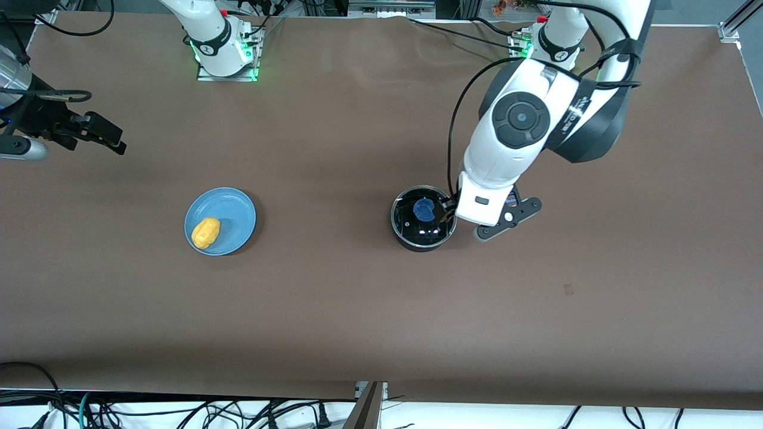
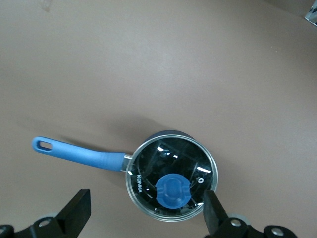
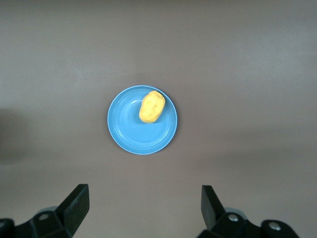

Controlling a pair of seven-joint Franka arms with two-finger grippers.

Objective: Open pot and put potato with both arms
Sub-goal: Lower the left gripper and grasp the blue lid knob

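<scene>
The black pot (image 1: 423, 218) stands mid-table, toward the left arm's end, with its glass lid (image 1: 417, 225) and blue knob (image 1: 424, 208) on it. In the left wrist view the lid (image 2: 171, 161), the knob (image 2: 172, 191) and the long blue handle (image 2: 79, 154) all show. My left gripper (image 1: 453, 208) (image 2: 146, 213) is open above the pot's rim, with one finger over the lid's edge. The yellow potato (image 1: 205, 232) (image 3: 152, 106) lies on a light-blue plate (image 1: 232, 214) (image 3: 129, 131). My right gripper (image 1: 110, 138) (image 3: 143, 203) is open and empty, high over the table at the right arm's end.
The brown table (image 1: 334, 310) holds only the pot and the plate. The left arm's wrist (image 1: 506, 137) covers the pot's handle in the front view. Cables hang at the table's edge nearest the front camera.
</scene>
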